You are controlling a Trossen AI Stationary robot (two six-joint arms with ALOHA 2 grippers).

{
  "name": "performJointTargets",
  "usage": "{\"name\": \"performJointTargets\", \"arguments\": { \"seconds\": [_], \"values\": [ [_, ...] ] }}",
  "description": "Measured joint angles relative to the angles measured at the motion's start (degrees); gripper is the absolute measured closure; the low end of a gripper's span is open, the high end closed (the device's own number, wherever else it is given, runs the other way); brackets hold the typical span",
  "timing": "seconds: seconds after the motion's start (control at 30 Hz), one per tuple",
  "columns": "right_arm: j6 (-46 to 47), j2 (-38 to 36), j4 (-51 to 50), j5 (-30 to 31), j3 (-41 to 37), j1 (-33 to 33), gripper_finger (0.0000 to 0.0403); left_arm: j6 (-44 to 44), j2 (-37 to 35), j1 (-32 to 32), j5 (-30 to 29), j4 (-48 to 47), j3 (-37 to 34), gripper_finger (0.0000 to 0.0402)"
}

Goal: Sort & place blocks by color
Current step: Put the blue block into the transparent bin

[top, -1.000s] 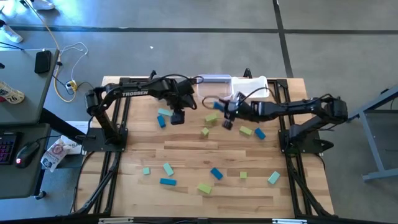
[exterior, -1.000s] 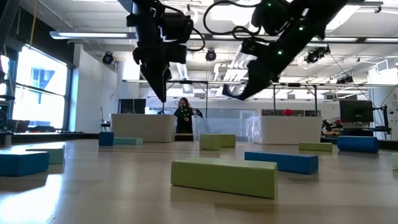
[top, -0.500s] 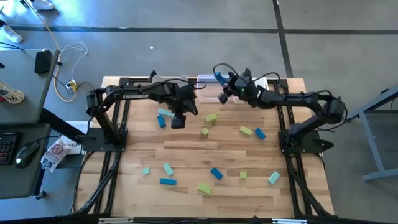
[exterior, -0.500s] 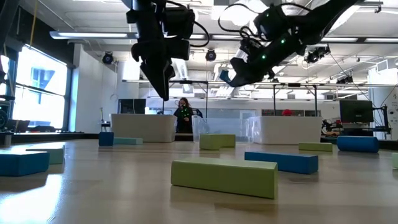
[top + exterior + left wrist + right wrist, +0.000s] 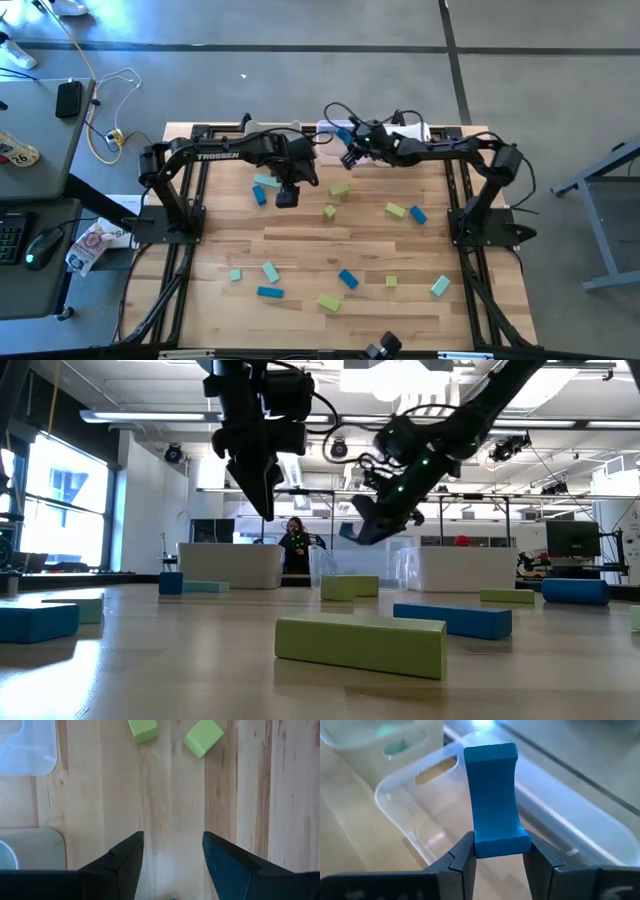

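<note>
While the right pincer (image 5: pixel 494 854) pinches a blue bar (image 5: pixel 492 800) over a translucent bin (image 5: pixel 420 810), most blocks lie unsorted across the worktop (image 5: pixel 300 250); the left pincer (image 5: pixel 170 855) hangs spread.

Place: robotics lab
Signs: open hall behind the wooden surface (image 5: pixel 300 250), ceiling strip lights (image 5: pixel 150 417), desk monitor (image 5: pixel 572 540), glass partitions (image 5: pixel 340 542)

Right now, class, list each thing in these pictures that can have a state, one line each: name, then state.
Right claw: shut on the blue block, raised over the middle bin.
Blue block: gripped at one end, off the table.
Left claw: open, empty, above bare wood.
Middle bin: upright, nothing seen inside.
Green blocks: lying loose on the table.
</note>
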Motion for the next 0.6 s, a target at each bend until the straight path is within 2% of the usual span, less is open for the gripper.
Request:
{"name": "performJointTargets", "arguments": {
  "seconds": [0.3,0.6],
  "values": [
    [2.4,6.8,-15.9,0.2,11.5,-0.1,0.0295,0.0,0.0,0.0,0.0,0.0,0.0,0.0212],
    [5.1,8.0,-23.5,-0.6,14.7,-0.2,0.0295,0.0,0.0,0.0,0.0,0.1,0.0,0.0212]
  ]
}}
